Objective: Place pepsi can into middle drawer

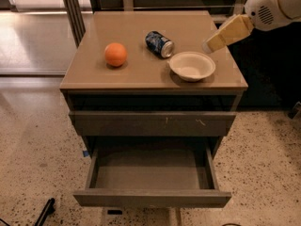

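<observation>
The pepsi can [159,44] lies on its side on the cabinet top [141,74], toward the back centre, its silver end facing the front right. A drawer [151,197] is pulled out at the bottom, with a plain front and a bare tray inside. My gripper [210,44] hangs above the right part of the cabinet top, just past the white bowl [192,65]. It is to the right of the can, apart from it, and holds nothing.
An orange [115,54] sits on the left of the cabinet top. A closed drawer front with small pale scratches [153,124] is above the open drawer. A metal post [73,8] stands at the back left. Speckled floor surrounds the cabinet.
</observation>
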Available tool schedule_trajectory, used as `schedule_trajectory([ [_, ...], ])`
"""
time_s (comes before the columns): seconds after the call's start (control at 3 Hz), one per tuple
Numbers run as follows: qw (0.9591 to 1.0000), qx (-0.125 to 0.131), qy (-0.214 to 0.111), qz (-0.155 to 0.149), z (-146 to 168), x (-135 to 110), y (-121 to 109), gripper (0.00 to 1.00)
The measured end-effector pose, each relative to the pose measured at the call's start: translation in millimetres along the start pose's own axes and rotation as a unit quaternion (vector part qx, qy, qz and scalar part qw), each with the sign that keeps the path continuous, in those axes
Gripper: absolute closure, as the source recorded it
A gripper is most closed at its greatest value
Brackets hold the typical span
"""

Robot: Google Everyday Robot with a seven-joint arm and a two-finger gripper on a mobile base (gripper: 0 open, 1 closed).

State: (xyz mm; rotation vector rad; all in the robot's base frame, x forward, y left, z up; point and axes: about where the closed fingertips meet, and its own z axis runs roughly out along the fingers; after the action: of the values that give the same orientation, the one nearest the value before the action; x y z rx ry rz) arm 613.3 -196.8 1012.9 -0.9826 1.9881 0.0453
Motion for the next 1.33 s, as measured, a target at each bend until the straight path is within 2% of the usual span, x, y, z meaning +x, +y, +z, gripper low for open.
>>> schedule_trajectory([
  [0.33, 0.9986, 0.04, 0.003, 0.035, 34, -4, -34, 0.0],
  [0.67, 0.9981, 0.049, 0.001, 0.036, 70, -24, -59, 0.0],
  [1.0, 0.9989, 0.036, -0.004, 0.03, 106, -51, -73, 0.0],
  [1.33, 0.9989, 0.035, -0.004, 0.03, 107, -51, -72, 0.0],
])
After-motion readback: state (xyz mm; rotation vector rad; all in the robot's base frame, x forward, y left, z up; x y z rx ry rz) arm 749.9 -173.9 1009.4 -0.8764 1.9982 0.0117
